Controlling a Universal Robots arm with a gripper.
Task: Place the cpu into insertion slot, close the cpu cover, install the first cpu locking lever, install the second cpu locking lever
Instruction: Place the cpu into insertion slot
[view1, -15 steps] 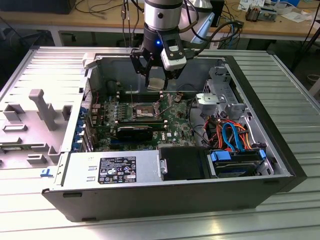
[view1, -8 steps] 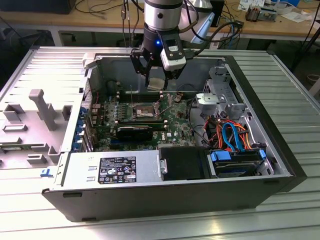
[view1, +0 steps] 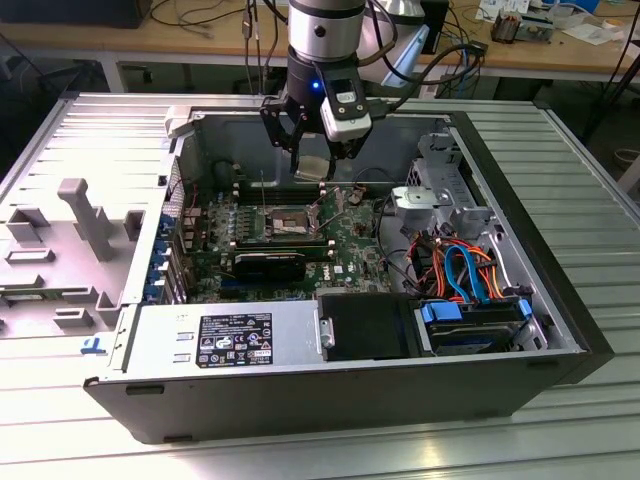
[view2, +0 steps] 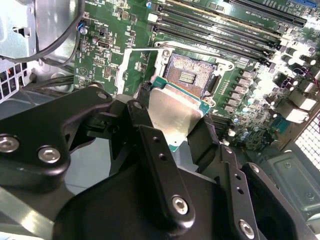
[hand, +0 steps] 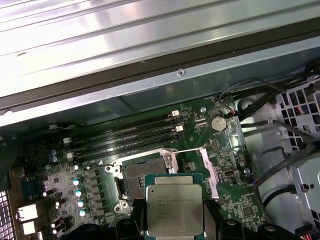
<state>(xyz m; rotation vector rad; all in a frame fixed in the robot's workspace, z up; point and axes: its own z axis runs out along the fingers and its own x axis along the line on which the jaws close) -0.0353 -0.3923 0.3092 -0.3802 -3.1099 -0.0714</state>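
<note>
A: The fingers (view2: 150, 142): how do they stand?

B: The gripper (view2: 177, 120) has them drawn in on opposite edges of the cpu (view2: 175, 110). They pinch it flat, its dull metal top facing the wrist cameras and a green border showing round it.

A: Where is the cpu relative to the insertion slot (view2: 187, 75)?

B: Near it but apart, and not seated. In both wrist views the slot's dark contact field lies bare. In the exterior view the chip hangs in the gripper above the motherboard (view1: 350, 250), higher than the insertion slot, inside the open computer case (view1: 300, 405).

A: And the cpu cover (view2: 120, 70)?

B: It is swung off the insertion slot and stands at one side of it, with green board visible through its square window. The memory slots (view2: 225, 30) run along another side of the insertion slot and play no part here.

A: The locking levers?

B: They are too thin to follow with certainty. With the cover raised, neither can be latched over it.

A: How far along is the task, then?

B: It is early. None of the four steps is complete as judged from this arrangement. The chip is grasped and brought close to the insertion slot, so the first step is under way. Seating the chip, closing the cover and fastening both levers are not yet done.
</note>
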